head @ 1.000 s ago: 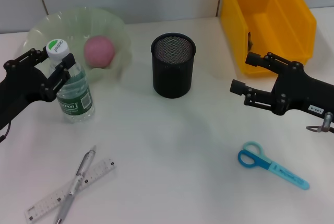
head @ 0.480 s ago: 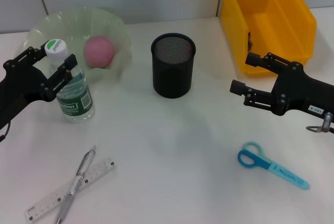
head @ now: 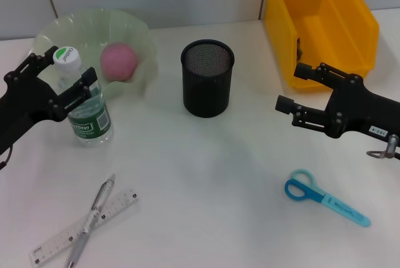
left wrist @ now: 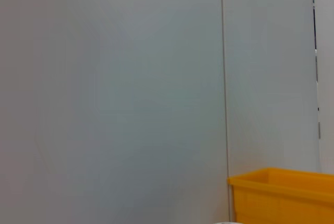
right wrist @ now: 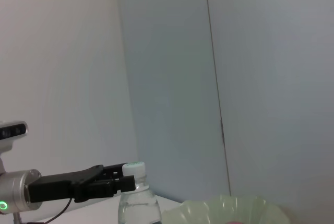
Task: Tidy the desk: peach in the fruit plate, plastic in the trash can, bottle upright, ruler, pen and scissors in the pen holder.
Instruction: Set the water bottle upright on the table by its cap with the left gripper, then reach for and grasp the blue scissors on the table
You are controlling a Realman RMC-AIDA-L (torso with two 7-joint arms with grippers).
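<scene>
A robot's left gripper (head: pixel 61 75) stands spread around the neck of an upright water bottle (head: pixel 87 109) on the white desk (head: pixel 206 174), its two fingers apart on either side of the green-and-white cap, not pressing it. From the head camera, the peach (head: pixel 119 61) already lies in the pale green fruit plate (head: pixel 134 30) just behind the bottle. The black mesh pen holder (head: pixel 207 78) stands mid-desk, and the yellow trash can (head: pixel 322 21) sits at the far right corner. The right gripper (head: pixel 294 88) hovers with jaws spread and empty beside that bin. Blue scissors (head: pixel 325 198) lie near the desk's front on the right; a clear ruler (head: pixel 59 238) and a pen (head: pixel 94 213) lie crossed at the front left.

The right wrist camera adds a side-on look: the bottle (right wrist: pixel 136 203), the left gripper's fingers (right wrist: pixel 107 174) level with its cap, and the plate's rim (right wrist: pixel 229 211). The left wrist camera shows only wall and the bin's edge (left wrist: pixel 282 192).
</scene>
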